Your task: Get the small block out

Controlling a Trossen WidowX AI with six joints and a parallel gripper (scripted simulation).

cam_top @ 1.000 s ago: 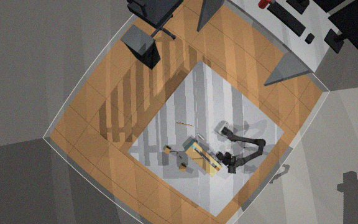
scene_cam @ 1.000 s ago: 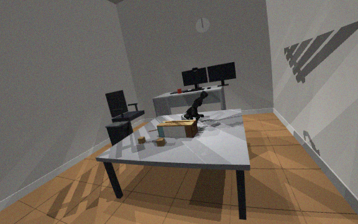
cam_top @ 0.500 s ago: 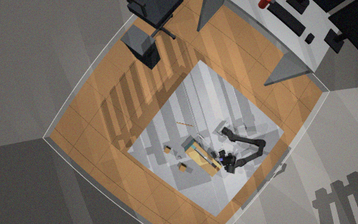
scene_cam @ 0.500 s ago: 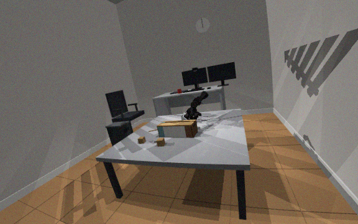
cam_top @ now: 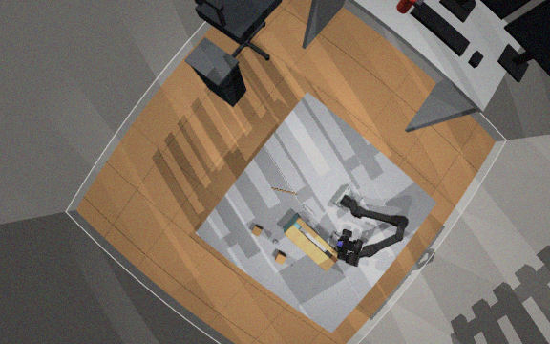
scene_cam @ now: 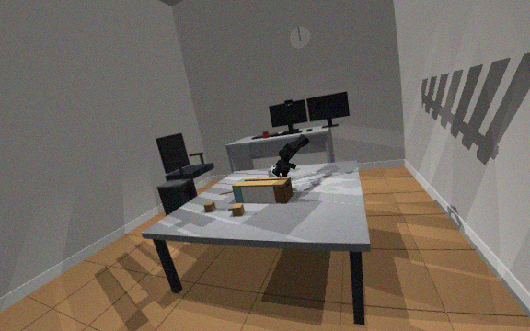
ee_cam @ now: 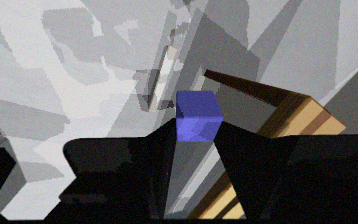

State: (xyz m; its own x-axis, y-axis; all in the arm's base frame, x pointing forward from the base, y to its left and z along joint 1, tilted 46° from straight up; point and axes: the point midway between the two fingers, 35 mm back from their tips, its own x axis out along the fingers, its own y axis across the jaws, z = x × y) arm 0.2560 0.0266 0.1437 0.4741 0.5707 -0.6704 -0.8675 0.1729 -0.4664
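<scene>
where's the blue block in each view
Top: a small blue spot at the gripper, by the right end of the tan box.
Exterior: not visible; the box and arm hide that spot.
Wrist: centre of frame, the blue block pinched between the dark fingers.
Shared landmark: the tan box, at lower right in the wrist view.
</scene>
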